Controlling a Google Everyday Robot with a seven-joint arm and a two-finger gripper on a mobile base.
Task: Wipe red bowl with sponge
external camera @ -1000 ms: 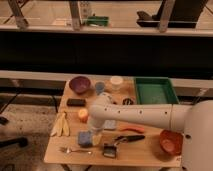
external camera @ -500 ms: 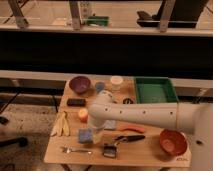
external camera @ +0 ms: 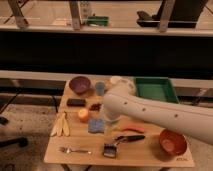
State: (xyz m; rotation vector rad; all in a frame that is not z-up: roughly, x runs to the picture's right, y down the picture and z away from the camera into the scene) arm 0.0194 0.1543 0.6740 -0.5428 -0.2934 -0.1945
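The red bowl (external camera: 173, 143) sits upright at the table's front right corner. The blue sponge (external camera: 95, 126) is held above the table left of centre. My white arm (external camera: 150, 112) reaches in from the right across the table. My gripper (external camera: 106, 120) hangs at its end, just above and to the right of the sponge, largely hidden by the wrist. The sponge is in it. The bowl is far to the right of the gripper.
On the wooden table (external camera: 150, 154) are a purple bowl (external camera: 80, 84), a blue cup (external camera: 100, 88), a white cup (external camera: 116, 80), a green tray (external camera: 156, 89), an orange ball (external camera: 83, 115), a yellow bunch (external camera: 61, 126), a fork (external camera: 75, 149), a brush (external camera: 117, 145) and an orange item (external camera: 132, 129).
My arm has risen and fills more of the view, with the wrist staying over the sponge. The sponge has been lifted and the red bowl has not moved.
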